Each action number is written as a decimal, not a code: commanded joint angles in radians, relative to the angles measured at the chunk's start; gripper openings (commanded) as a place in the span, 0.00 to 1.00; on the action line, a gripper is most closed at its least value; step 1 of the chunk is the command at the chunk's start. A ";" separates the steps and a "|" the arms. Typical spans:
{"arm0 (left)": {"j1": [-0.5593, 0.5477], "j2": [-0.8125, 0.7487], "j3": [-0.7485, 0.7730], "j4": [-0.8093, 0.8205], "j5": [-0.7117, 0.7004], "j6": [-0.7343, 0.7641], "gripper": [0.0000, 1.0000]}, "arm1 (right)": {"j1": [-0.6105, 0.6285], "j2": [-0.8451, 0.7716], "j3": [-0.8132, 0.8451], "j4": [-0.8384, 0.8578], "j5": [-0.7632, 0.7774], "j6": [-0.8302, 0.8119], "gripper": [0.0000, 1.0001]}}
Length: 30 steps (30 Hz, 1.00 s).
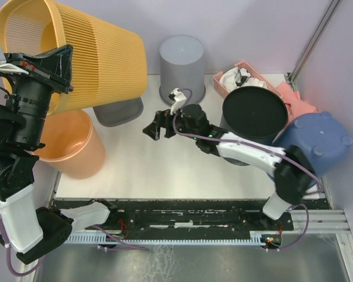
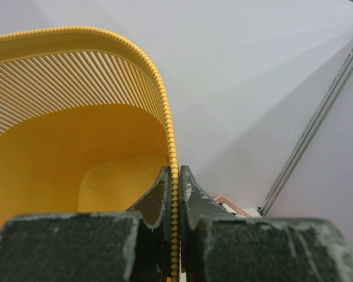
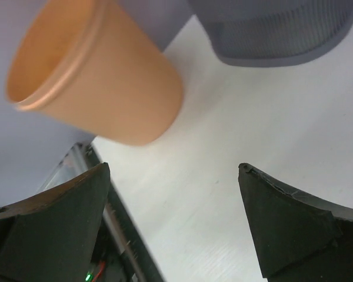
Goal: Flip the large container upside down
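Observation:
The large yellow slatted container [image 1: 100, 56] is lifted off the table at the far left, tipped on its side with its mouth toward the upper left. My left gripper [image 1: 54, 61] is shut on its beaded rim [image 2: 172, 176], one finger inside and one outside. Its yellow inside [image 2: 76, 153] fills the left of the left wrist view. My right gripper [image 1: 155, 130] hangs open and empty over the middle of the table, apart from the container.
An orange bin [image 1: 76, 144] stands under the yellow container; it also shows in the right wrist view [image 3: 100, 76]. A low grey bin [image 1: 119, 111], an upturned grey bin [image 1: 182, 64], a black-topped bin [image 1: 254, 114], a blue bin [image 1: 317, 144] and a pink basket [image 1: 247, 79] ring the table.

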 commanded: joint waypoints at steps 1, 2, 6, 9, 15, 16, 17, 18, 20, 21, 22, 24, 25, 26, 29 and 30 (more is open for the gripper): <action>-0.001 -0.020 0.007 0.136 0.016 -0.068 0.03 | 0.019 -0.283 -0.160 -0.146 -0.085 0.009 0.99; -0.001 -0.021 -0.002 0.132 0.023 -0.085 0.03 | 0.020 -0.355 -0.195 -0.220 -0.073 -0.014 0.99; 0.000 -0.028 -0.087 0.136 0.064 -0.174 0.03 | 0.020 -0.639 -0.204 -0.584 0.122 -0.166 0.99; -0.001 -0.027 -0.172 0.153 0.135 -0.254 0.03 | 0.020 -0.807 -0.140 -0.785 0.317 -0.266 0.99; 0.000 -0.083 -0.507 0.275 0.259 -0.430 0.03 | 0.018 -0.838 0.103 -1.043 0.584 -0.328 0.99; 0.000 -0.109 -0.598 0.334 0.281 -0.469 0.03 | 0.019 -0.821 0.132 -1.066 0.601 -0.320 0.99; -0.002 -0.132 -0.688 0.402 0.291 -0.504 0.03 | 0.019 -0.799 0.161 -1.088 0.599 -0.315 0.99; -0.002 -0.150 -0.768 0.453 0.297 -0.540 0.03 | 0.017 -0.768 0.189 -1.111 0.582 -0.311 0.99; -0.007 -0.179 -0.902 0.527 0.296 -0.588 0.03 | 0.013 -0.698 0.261 -1.172 0.540 -0.287 0.99; -0.014 -0.198 -0.936 0.554 0.280 -0.609 0.03 | 0.009 -0.663 0.286 -1.191 0.504 -0.273 0.99; -0.021 -0.221 -1.004 0.578 0.250 -0.627 0.03 | 0.001 -0.632 0.306 -1.203 0.469 -0.256 0.99; -0.036 -0.272 -1.091 0.615 0.181 -0.658 0.03 | -0.031 -0.575 0.331 -1.213 0.386 -0.219 0.99; -0.040 -0.297 -1.132 0.625 0.145 -0.676 0.03 | -0.054 -0.559 0.335 -1.208 0.313 -0.199 0.99; -0.044 -0.326 -1.168 0.629 0.104 -0.696 0.03 | -0.085 -0.544 0.335 -1.198 0.254 -0.183 0.99; -0.054 -0.400 -1.268 0.617 -0.012 -0.752 0.03 | -0.157 -0.500 0.324 -1.167 0.141 -0.142 0.99; -0.053 -0.420 -1.298 0.606 -0.043 -0.771 0.03 | -0.164 -0.485 0.324 -1.164 0.133 -0.133 0.99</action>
